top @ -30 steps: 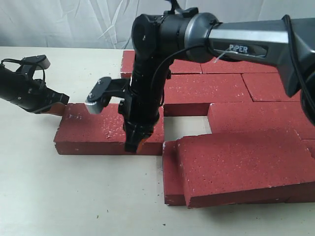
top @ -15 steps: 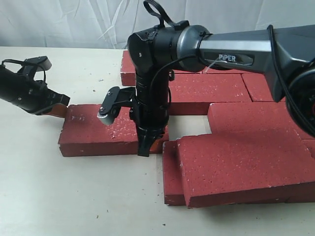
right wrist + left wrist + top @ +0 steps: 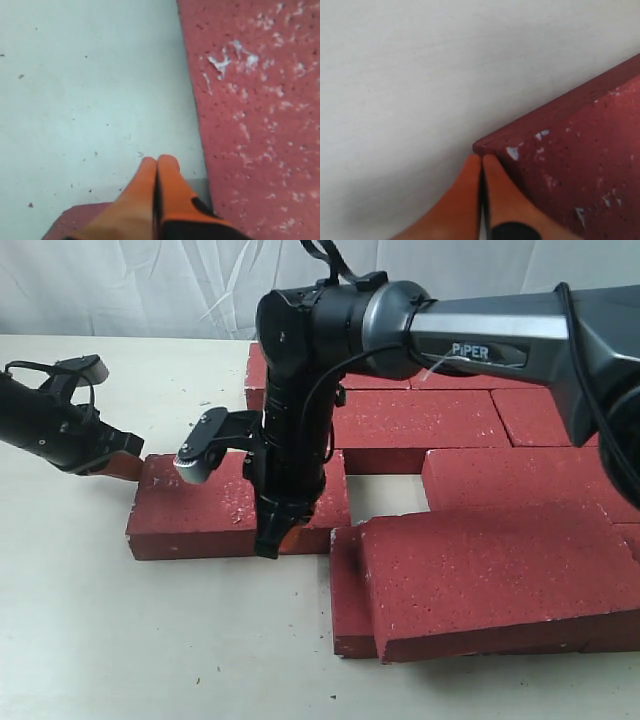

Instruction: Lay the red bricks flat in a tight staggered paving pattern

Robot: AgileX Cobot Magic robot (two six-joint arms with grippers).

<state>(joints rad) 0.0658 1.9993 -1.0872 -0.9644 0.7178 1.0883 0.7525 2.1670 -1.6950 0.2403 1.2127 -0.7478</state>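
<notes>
One loose red brick (image 3: 200, 515) lies flat on the table, its right end close to the laid red bricks (image 3: 420, 425). My left gripper (image 3: 122, 466) is shut and empty, its orange tips (image 3: 481, 159) pressed against the loose brick's far left corner (image 3: 570, 150). My right gripper (image 3: 268, 546) points down at the loose brick's front edge, also shut on nothing (image 3: 157, 161). In the right wrist view a brick face (image 3: 260, 100) runs alongside its fingers. One brick (image 3: 490, 575) rests tilted on top of others at the front right.
The pale table (image 3: 150, 640) stretches in front and to the left. A small rectangular gap (image 3: 385, 495) shows between the laid bricks. A white curtain (image 3: 150, 285) hangs behind. The right arm's dark body (image 3: 320, 340) crosses over the back row.
The loose brick has slid right, toward the laid bricks, with the left gripper following at its corner. The right gripper swung right, then back left along the brick's front edge.
</notes>
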